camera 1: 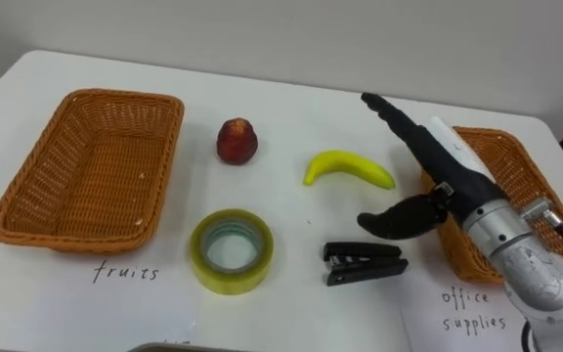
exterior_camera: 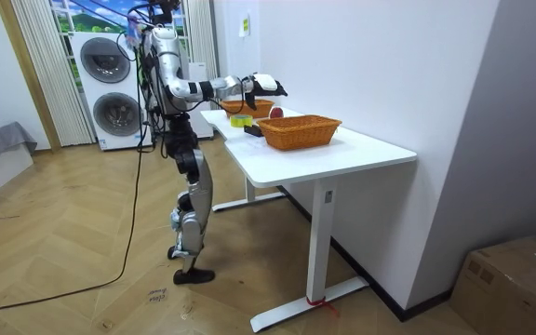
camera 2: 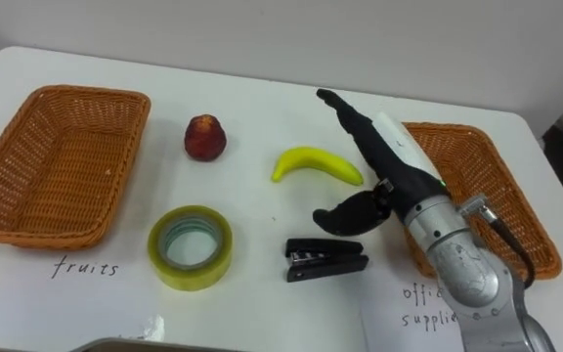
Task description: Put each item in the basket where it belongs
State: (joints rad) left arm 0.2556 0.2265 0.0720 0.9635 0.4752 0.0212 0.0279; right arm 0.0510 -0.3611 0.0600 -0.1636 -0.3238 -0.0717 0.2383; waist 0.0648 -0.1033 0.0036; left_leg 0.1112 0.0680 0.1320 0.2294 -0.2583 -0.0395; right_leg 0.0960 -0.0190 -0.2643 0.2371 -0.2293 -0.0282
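The right hand (camera 1: 450, 168) hangs over the tabletop (camera 1: 291, 112) right of the banana (camera 1: 348, 168), fingers straight, thumb spread above the stapler (camera 1: 363, 262), holding nothing.

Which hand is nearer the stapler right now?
Right. The right hand hovers open just behind and to the right of the stapler, its thumb closest to it. The left hand is not over the table, so it is farther off.

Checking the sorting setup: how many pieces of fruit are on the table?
2. A red fruit lies right of the left basket; a banana lies mid-table, beside the right hand. Some may hide under the arm over the right basket.
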